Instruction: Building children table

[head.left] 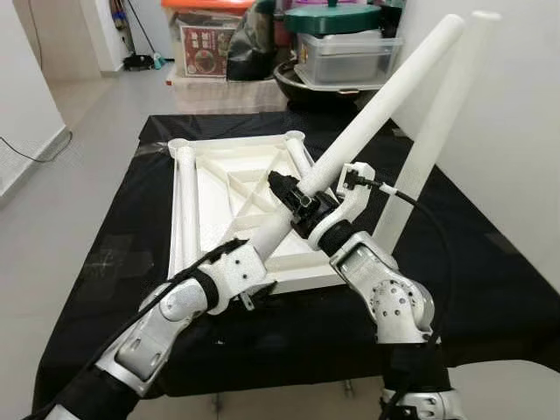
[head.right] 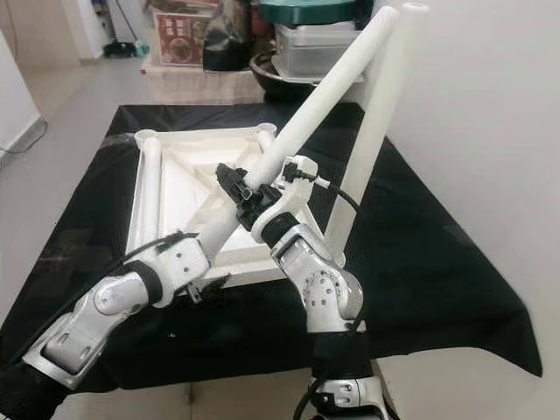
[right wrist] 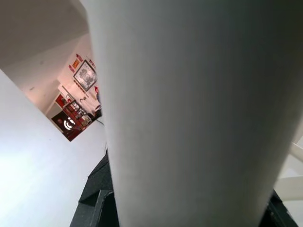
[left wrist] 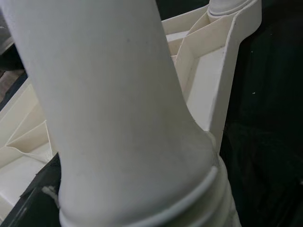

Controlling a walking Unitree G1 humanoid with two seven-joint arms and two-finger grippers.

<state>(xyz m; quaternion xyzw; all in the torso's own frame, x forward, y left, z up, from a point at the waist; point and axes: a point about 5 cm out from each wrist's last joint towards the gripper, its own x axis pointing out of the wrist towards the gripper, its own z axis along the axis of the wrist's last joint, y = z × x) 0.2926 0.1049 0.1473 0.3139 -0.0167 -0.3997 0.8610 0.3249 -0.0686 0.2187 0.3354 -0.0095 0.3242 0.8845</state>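
OBJECT: white table leg [head.left: 376, 109], tilted over the upturned white tabletop [head.left: 219, 188] on black cloth | GRIP: right gripper [head.left: 302, 203] clamped mid-shaft; left gripper [head.left: 248, 256] holds lower end, finger state indeterminate | HANDLING: judged light, rigid, smooth plastic; grip near threaded collar.

Lived-in home, storage corner of a room.
Pale tiled floor [head.left: 79, 96], plain white wall [head.left: 516, 131], worktop under a black cloth [head.left: 490, 289]; behind it stacked clear plastic storage boxes [head.left: 346, 57], a dark wok-like pan [head.left: 302, 83], a red printed carton [head.left: 206, 48] and a black bag [head.left: 254, 39] on a low covered stand.
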